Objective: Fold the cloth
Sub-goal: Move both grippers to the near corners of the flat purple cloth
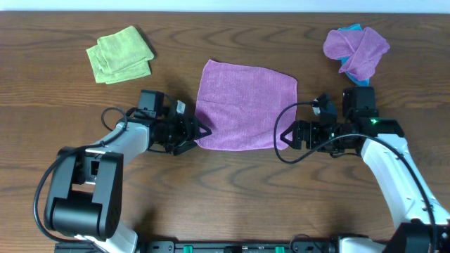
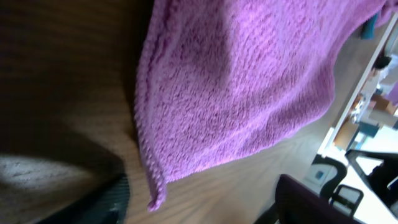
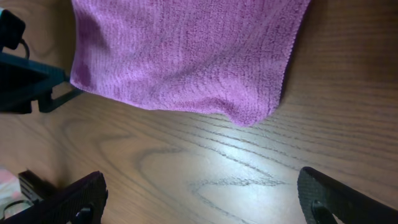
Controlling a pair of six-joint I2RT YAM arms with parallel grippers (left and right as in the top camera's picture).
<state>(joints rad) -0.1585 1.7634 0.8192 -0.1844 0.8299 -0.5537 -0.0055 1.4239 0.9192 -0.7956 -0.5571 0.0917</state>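
We see the left arm (image 1: 126, 138) and right arm (image 1: 385, 153) in white shells over black joints, black cables (image 1: 288, 108) looping, one green light (image 1: 373, 121).

Purple cloth (image 3: 186, 56) lies flat on the wood table (image 3: 348, 93), with its near corner puffed up a bit. The right gripper (image 3: 202, 186) has its fingers (image 3: 87, 193) spread wide over bare wood. The left gripper (image 3: 31, 87) is right by the cloth's other corner.

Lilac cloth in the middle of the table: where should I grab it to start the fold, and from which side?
Take the lilac cloth by its two near corners, coming in low from the near edge. It lies flat and spread, so only the thin hem offers a pinch. The left end effector and right end effector sit open beside those corners.
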